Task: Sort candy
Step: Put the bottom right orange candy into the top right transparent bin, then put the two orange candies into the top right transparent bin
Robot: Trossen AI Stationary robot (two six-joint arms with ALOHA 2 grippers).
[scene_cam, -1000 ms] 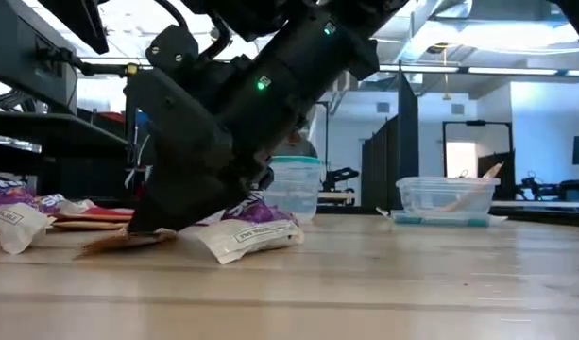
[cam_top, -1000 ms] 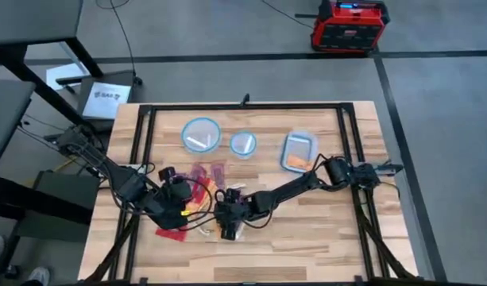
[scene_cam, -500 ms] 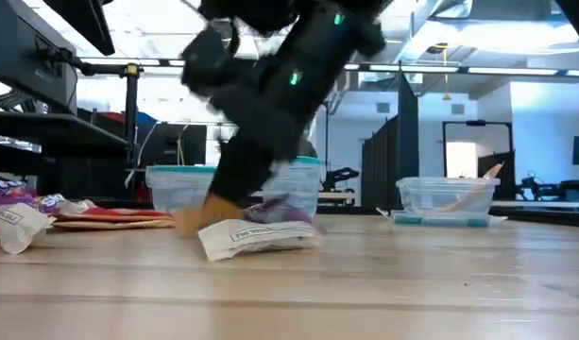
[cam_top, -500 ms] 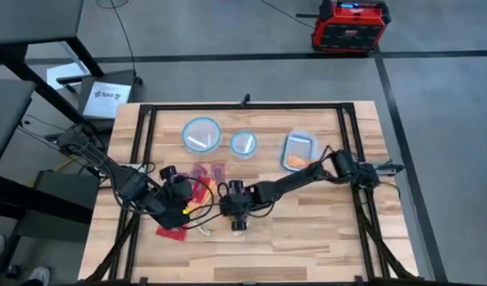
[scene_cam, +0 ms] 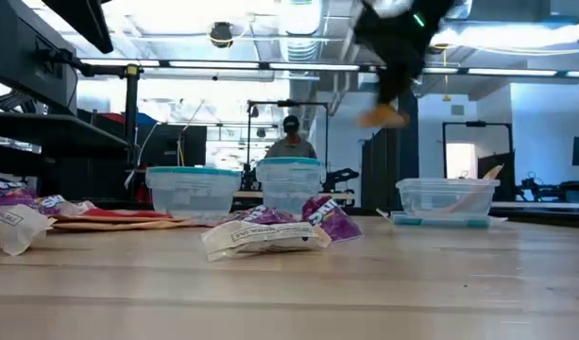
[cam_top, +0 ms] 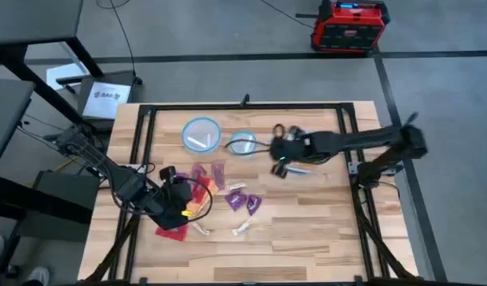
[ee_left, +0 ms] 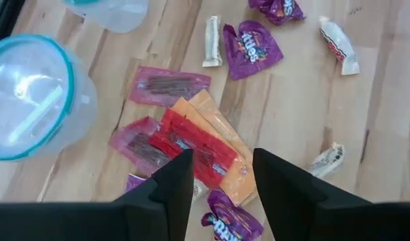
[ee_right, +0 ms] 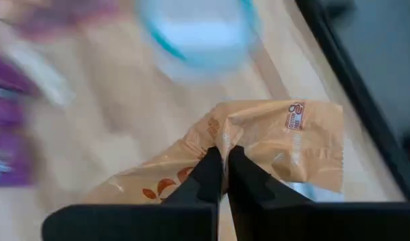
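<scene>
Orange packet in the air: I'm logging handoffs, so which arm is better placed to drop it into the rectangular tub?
Right. Its hand is shut on the orange packet, raised beside the rectangular tub. The left hand hangs open over the candy pile.

A purple candy packet (ee_left: 253, 48) bears white lettering, probably "Skittles"; the orange packet (ee_right: 285, 144) shows a small red "9".

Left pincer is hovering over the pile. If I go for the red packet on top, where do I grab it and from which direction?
Take the red packet by its free long edge, coming straight down with the open left pincer. It lies flat on an orange packet, so a pinch across its narrow width should lift it alone. The right pincer is busy, shut on an orange wrapper.
</scene>
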